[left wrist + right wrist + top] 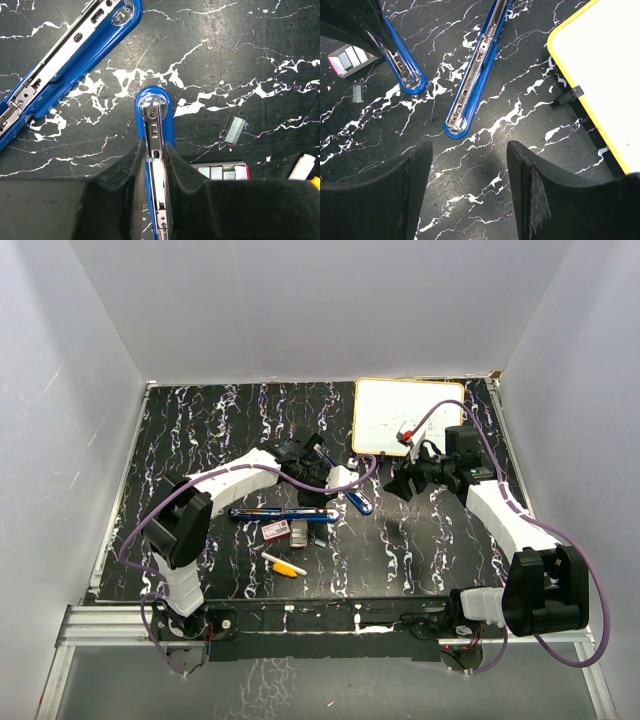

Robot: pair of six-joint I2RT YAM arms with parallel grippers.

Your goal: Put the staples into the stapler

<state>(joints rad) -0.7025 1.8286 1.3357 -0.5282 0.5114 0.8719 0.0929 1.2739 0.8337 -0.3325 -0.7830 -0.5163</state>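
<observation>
Left gripper point(154, 152) is clamped on one blue stapler; the other stapler lies at its 10 o'clock. Right gripper point(469, 147) hangs open above the tabletop point(485, 190). The staples box point(222, 172) and a loose staple strip point(233, 131) lie on the tabletop at 3 o'clock of the held stapler

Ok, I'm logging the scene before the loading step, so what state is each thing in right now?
Staplers: two, one gripped, the other lying flat.
Left pincer: shut on one stapler.
Right pincer: open, empty.
Staple box: open, strips inside.
Loose staple strip: lying apart from the box.
</observation>
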